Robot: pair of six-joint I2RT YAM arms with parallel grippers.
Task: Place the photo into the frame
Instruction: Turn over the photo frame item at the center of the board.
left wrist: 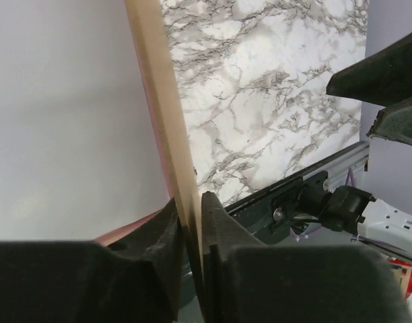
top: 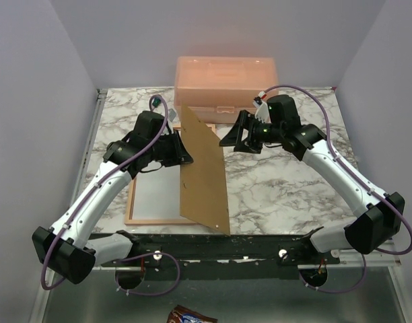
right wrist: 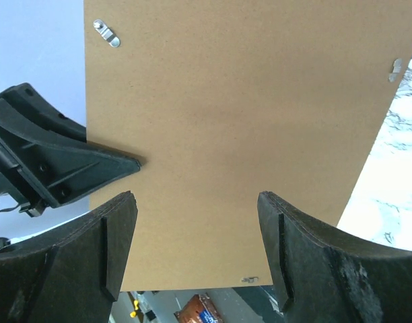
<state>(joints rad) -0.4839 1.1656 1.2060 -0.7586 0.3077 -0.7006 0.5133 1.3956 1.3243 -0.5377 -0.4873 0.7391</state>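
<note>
gripping the raised edge of a brown board (top: pixel 204 175) with the left hand (top: pixel 186 153), fingers (left wrist: pixel 159 235) pinched tight on the thin edge in the left wrist view. holding that board tilted up steeply along the right side of the frame (top: pixel 155 219), with the brown face and its small metal clips (right wrist: pixel 106 32) turned toward the right hand (top: pixel 231 131). right hand open with fingers (right wrist: pixel 118 242) spread wide and nothing between them, close to the board's face; cannot tell whether touching it. frame lying flat on the marble surface (top: pixel 280 182) beneath the left arm, pale wood side up, a sliver of pink at its edge in the left wrist view. pale blank sheet (top: pixel 155 192) filling the frame's opening; cannot tell whether that is the photo lying face down. peach plastic box (top: pixel 226 81) at the back of the surface, against the wall, behind the top of the board.
</note>
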